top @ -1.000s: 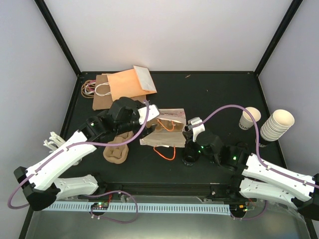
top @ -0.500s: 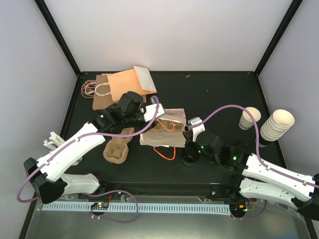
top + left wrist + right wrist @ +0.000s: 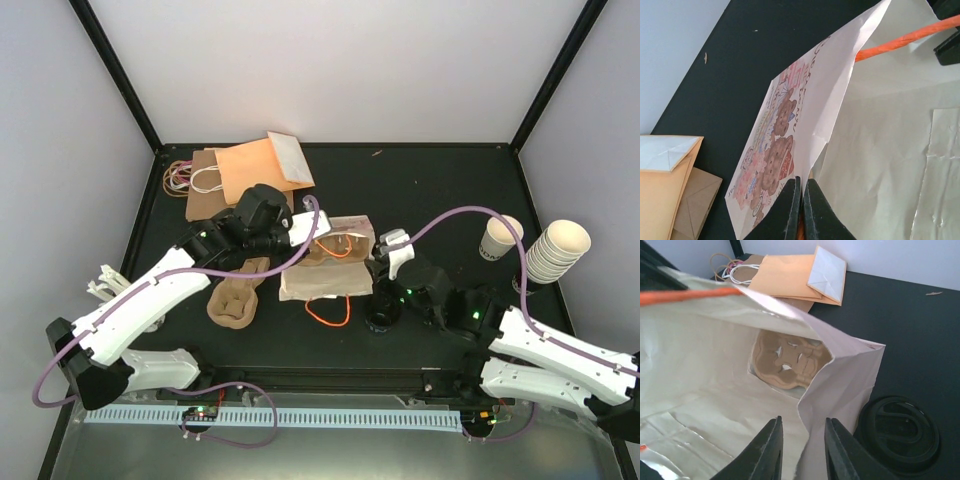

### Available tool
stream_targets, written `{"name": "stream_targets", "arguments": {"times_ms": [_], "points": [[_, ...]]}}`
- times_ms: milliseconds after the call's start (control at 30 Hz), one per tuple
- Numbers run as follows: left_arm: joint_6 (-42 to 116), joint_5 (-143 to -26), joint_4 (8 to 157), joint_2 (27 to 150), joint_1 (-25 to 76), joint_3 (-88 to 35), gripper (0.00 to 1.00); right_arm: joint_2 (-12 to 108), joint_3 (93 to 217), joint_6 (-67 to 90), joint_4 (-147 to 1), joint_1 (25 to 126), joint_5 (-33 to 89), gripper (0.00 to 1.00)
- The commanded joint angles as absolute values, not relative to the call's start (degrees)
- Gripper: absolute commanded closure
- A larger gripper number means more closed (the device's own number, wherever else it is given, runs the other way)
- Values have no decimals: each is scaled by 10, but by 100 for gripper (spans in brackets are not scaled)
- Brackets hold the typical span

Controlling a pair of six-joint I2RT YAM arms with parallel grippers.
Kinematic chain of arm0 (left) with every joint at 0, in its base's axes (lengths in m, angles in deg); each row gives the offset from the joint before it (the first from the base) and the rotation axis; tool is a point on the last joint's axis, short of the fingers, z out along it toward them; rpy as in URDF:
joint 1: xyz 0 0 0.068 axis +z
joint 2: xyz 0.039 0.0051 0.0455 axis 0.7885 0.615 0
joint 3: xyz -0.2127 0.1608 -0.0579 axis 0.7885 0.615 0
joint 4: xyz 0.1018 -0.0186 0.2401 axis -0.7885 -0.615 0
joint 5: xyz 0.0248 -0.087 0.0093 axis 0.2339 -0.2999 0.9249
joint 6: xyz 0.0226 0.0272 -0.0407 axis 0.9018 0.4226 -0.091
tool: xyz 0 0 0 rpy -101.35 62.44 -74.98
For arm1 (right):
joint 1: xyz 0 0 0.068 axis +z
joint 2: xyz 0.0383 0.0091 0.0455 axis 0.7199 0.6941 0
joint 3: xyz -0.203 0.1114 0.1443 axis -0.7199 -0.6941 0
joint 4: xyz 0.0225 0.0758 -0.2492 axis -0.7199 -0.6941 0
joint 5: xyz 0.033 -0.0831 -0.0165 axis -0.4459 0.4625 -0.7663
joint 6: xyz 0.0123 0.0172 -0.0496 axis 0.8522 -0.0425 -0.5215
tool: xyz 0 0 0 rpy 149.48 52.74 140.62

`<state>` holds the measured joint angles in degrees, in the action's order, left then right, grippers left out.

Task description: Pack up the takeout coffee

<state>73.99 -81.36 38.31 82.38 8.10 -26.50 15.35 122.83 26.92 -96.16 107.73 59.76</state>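
Note:
The takeout coffee (image 3: 498, 238), a small cream cup with dark print, stands at the right of the table, far from both grippers. A white paper bag (image 3: 330, 266) with orange handles lies in the middle. My left gripper (image 3: 301, 227) is shut on the bag's upper left edge; in the left wrist view the jaws (image 3: 803, 180) pinch the paper beside the bear print (image 3: 779, 150). My right gripper (image 3: 386, 250) is at the bag's right side. In the right wrist view it (image 3: 803, 421) stands open, with the bag's folded side edge (image 3: 840, 385) between its fingers.
A tall stack of nested cups (image 3: 555, 250) stands right of the coffee. A black lid (image 3: 383, 310) lies by the right gripper, also in the right wrist view (image 3: 900, 427). A brown pulp cup carrier (image 3: 235, 295) lies left of the bag. Flat paper bags (image 3: 250, 170) lie at the back left.
My left gripper moved onto the bag's upper left edge and shut on it. My right gripper, shut before, has opened at the bag's right edge. The bag shifted slightly.

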Motion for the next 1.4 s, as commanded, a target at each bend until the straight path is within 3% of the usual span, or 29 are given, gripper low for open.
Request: {"name": "stream_targets", "arguments": {"times_ms": [0, 267, 500, 767, 1367], "points": [[740, -815, 374, 803, 85, -290, 98, 148, 1272, 258, -977, 1080, 632, 70], [719, -816, 349, 790, 85, -305, 98, 151, 1343, 231, -1010, 1079, 651, 50], [665, -822, 301, 790, 84, -334, 98, 163, 1408, 213, -1051, 1067, 662, 40], [562, -811, 227, 793, 94, -390, 98, 157, 1437, 220, -1085, 1031, 655, 14], [318, -960, 190, 893, 227, -468, 98, 151, 1408, 264, -1145, 977, 618, 10]]}}
